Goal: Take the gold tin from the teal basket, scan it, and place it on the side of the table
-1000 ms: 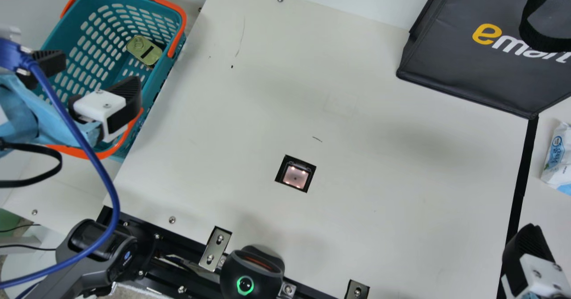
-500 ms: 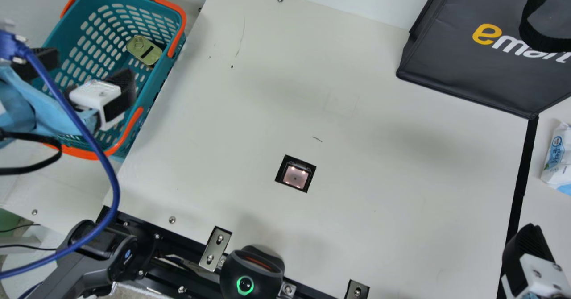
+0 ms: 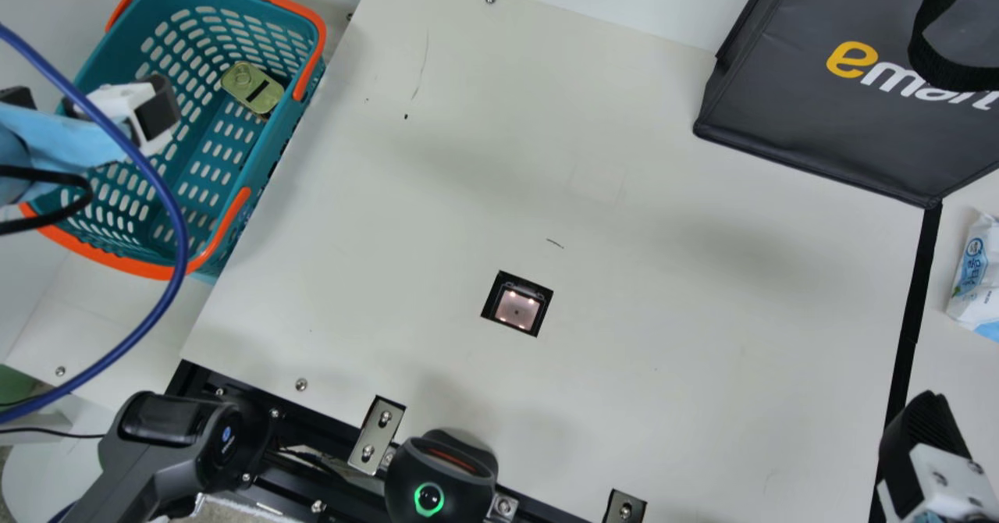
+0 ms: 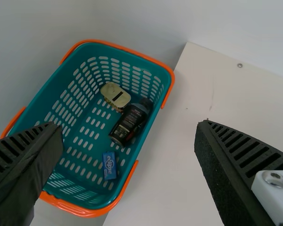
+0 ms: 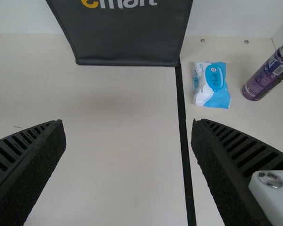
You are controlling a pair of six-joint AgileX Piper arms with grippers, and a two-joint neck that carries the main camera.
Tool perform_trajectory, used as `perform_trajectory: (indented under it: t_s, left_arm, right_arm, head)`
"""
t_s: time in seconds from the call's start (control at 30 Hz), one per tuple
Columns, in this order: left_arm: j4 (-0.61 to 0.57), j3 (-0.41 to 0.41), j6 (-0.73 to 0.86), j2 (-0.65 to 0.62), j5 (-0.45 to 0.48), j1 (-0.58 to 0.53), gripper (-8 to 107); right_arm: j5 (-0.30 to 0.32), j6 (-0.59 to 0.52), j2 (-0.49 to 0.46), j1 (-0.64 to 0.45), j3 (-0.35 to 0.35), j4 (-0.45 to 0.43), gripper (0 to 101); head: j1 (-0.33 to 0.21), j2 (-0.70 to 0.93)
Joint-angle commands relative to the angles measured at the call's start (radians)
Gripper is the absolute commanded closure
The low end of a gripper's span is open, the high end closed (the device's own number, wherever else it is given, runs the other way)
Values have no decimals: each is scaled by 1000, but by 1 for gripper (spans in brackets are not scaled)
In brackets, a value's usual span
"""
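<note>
My left gripper is over the left part of the teal basket in the main view. The gold tin lies inside the basket, toward its far right corner. In the left wrist view, the open left gripper has nothing between its fingers, and the gold tin rests by a dark bottle in the basket. A scanner window is set into the table. At the lower right edge is my right gripper; the right wrist view shows this gripper open and empty over the table.
Besides the tin, the basket holds a dark bottle and a small blue box. A dark bag stands at the far right. Beyond a black strip are a wipes pack and a purple can. A black scanner unit sits at the near edge.
My left gripper has moved left and a little up in the main view, uncovering more of the basket. The right gripper and the gold tin have stayed where they were.
</note>
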Motion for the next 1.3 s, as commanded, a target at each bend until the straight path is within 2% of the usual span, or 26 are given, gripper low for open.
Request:
perform_trajectory:
  t_s: [0.0, 0.23, 0.7, 1.27]
  left_arm:
    - [5, 6, -1, 15, -10, 5, 9]
    - [-33, 22, 70, 97, -63, 61, 9]
    - [-221, 8, 421, 305, -154, 242, 9]
    - [-324, 10, 661, 492, -226, 332, 9]
  right_arm:
    - [0, 0, 0, 0, 0, 0, 6]
    - [0, 0, 0, 0, 0, 0, 6]
    - [0, 0, 0, 0, 0, 0, 6]
    - [0, 0, 0, 0, 0, 0, 6]
  head:
    - [-29, 4]
    - [-29, 4]
    - [-29, 4]
    - [-29, 4]
